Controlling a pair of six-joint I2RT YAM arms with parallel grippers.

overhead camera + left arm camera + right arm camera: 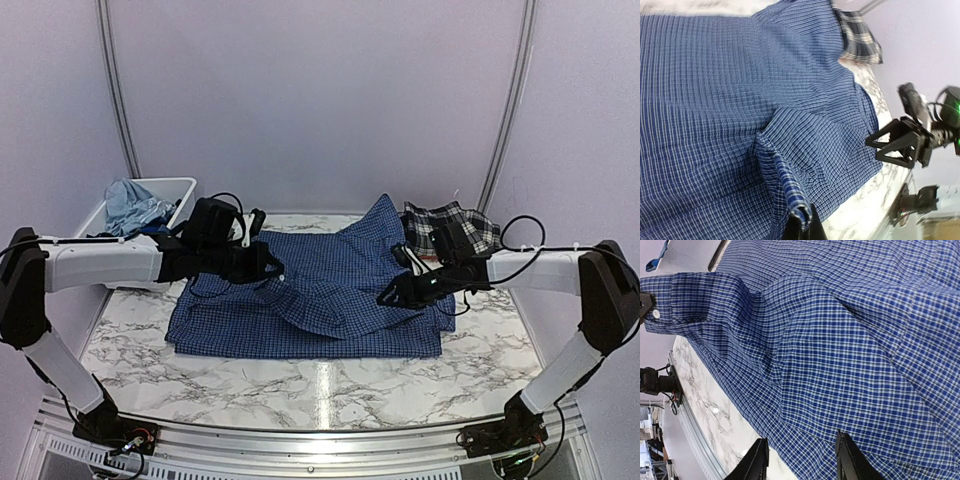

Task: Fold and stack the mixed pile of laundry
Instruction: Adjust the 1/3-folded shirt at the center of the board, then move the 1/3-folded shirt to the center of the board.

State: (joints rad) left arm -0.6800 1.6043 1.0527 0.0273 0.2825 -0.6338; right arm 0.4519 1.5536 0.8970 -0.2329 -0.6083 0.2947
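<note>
In the middle of the table (250, 385) the shirt (300, 335) lies spread out, its long axis running left to right. The plaid piece (455, 225) is just behind its right end, and the T-shirt (135, 205) sits apart in the bin (185, 184) at the back left. The left gripper (268, 268) is clenched on the cuff (670, 300) of one sleeve and holds it a little above the shirt's left half; from there the sleeve runs toward the right. The right gripper (388, 297) hangs over the right half with its jaws apart and nothing between them. I judge that the fold turns on this: the left arm has the cuff, while the shirt's right edge is nearer to the right arm, close under its fingers (756, 460).
</note>
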